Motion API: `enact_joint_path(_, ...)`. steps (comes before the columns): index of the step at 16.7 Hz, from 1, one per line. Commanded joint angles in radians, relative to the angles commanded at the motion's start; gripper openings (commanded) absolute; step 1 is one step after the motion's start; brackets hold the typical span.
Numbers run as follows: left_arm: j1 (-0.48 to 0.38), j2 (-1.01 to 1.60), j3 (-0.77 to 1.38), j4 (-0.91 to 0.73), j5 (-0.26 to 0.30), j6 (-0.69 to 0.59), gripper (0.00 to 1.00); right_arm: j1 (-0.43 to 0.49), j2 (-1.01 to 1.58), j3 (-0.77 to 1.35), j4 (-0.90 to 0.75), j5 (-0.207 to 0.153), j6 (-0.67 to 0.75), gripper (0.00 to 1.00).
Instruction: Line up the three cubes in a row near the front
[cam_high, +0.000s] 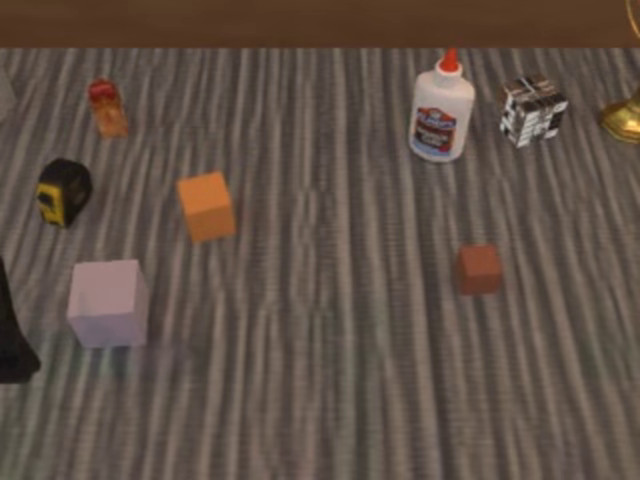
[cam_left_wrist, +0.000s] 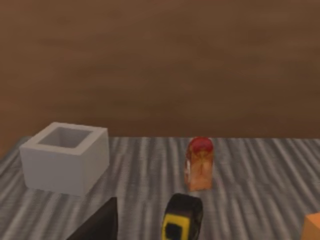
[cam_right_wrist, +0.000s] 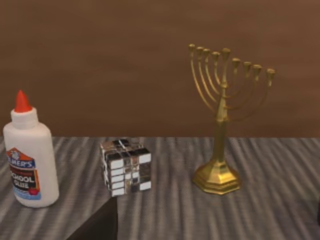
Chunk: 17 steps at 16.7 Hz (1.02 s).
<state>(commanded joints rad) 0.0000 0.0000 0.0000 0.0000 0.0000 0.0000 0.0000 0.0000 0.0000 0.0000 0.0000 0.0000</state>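
Orange cube (cam_high: 206, 205), lilac-pink cube (cam_high: 108, 302), reddish-brown cube (cam_high: 479, 269); grey-striped tablecloth (cam_high: 330, 380); black-and-white puzzle cube (cam_high: 533, 110); gold menorah (cam_right_wrist: 222, 125); yellow-black tape measure (cam_high: 63, 191).

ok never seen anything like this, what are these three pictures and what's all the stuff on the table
This is a simulated two-armed AgileX robot at a striped table. One picture looks down from above; the other two come from cameras on each wrist. Only a dark part of the left arm shows at the top view's left edge; nothing is held. The job concerns three blocks: lilac-pink cube, orange cube and reddish-brown cube, all apart. Also there: glue bottle, patterned puzzle cube, gold candleholder, tape measure, small red-orange bottle, grey open box.
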Motion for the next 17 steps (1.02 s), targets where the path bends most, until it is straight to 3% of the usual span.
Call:
enact_joint_path(4,0.000,0.000,0.000,0.000,0.000,0.000,1.00,0.009,0.030,0.030,-0.020,-0.001,0.006,1.00)
enact_joint_path(8,0.000,0.000,0.000,0.000,0.000,0.000,1.00,0.052,0.219,0.215,-0.135,0.000,0.041,1.00)
enact_joint_path(17,0.000,0.000,0.000,0.000,0.000,0.000,1.00,0.216,1.166,0.928,-0.610,0.004,0.169,1.00)
